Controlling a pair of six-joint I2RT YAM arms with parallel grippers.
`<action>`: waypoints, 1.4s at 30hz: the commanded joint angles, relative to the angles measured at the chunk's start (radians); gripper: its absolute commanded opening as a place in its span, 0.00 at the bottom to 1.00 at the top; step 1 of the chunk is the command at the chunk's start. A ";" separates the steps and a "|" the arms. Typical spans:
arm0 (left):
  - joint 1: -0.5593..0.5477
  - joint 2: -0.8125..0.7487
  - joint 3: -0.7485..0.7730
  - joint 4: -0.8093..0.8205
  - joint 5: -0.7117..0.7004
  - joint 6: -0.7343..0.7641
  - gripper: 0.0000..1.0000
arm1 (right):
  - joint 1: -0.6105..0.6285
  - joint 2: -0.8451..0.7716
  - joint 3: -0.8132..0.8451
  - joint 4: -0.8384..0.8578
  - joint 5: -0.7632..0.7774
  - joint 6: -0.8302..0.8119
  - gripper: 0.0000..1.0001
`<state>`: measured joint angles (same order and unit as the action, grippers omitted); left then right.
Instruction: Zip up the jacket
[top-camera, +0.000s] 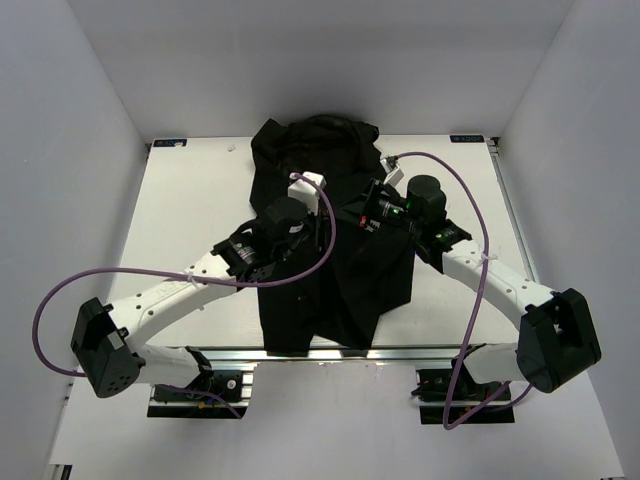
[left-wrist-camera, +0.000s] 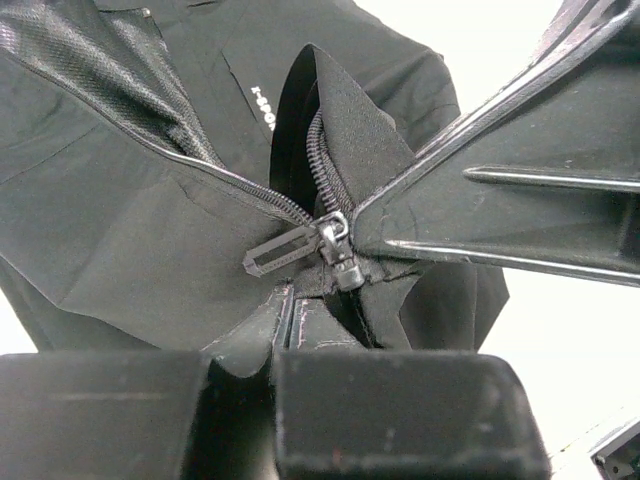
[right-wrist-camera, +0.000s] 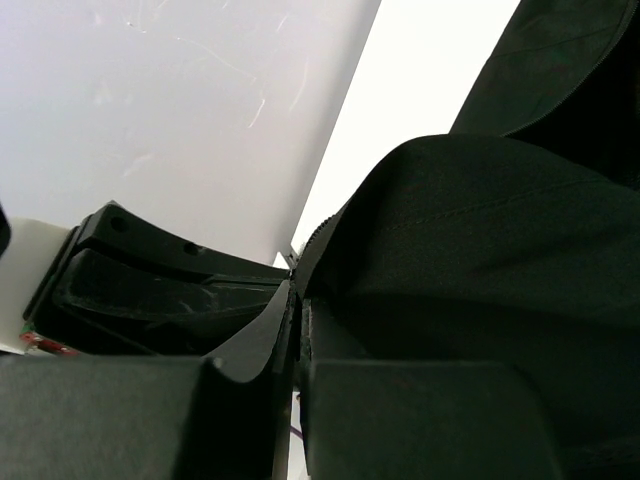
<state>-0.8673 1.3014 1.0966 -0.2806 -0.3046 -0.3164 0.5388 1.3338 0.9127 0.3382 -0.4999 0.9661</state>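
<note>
jacket (top-camera: 345, 275): spread out mid-table (top-camera: 200, 200); covered partly by both arms
zipper slider (left-wrist-camera: 336, 248): seen low on the track; teeth parted above it
left gripper (left-wrist-camera: 288, 318): pinched tight on jacket fabric right under the slider
right gripper (right-wrist-camera: 297, 305): clamped on a jacket fold by the zipper teeth

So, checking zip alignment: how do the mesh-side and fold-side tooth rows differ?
The mesh-side row lies flat and straight; the fold-side row stands up and curves. The mesh-side row shows a long stretch, the fold-side row a shorter one. Both black rows, unjoined, enter the slider of the jacket.
</note>
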 joint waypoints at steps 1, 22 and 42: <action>-0.002 -0.079 -0.003 0.008 -0.037 -0.007 0.00 | 0.006 -0.010 0.017 -0.002 -0.011 0.016 0.00; -0.002 -0.128 -0.040 -0.049 -0.059 0.023 0.00 | 0.004 -0.009 0.331 -0.405 -0.003 -0.590 0.53; -0.004 -0.131 -0.041 -0.037 -0.051 0.039 0.00 | 0.122 0.240 0.595 -0.622 -0.123 -0.782 0.61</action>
<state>-0.8726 1.1835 1.0386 -0.3294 -0.3519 -0.2813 0.6304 1.6100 1.4815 -0.2867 -0.6056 0.2420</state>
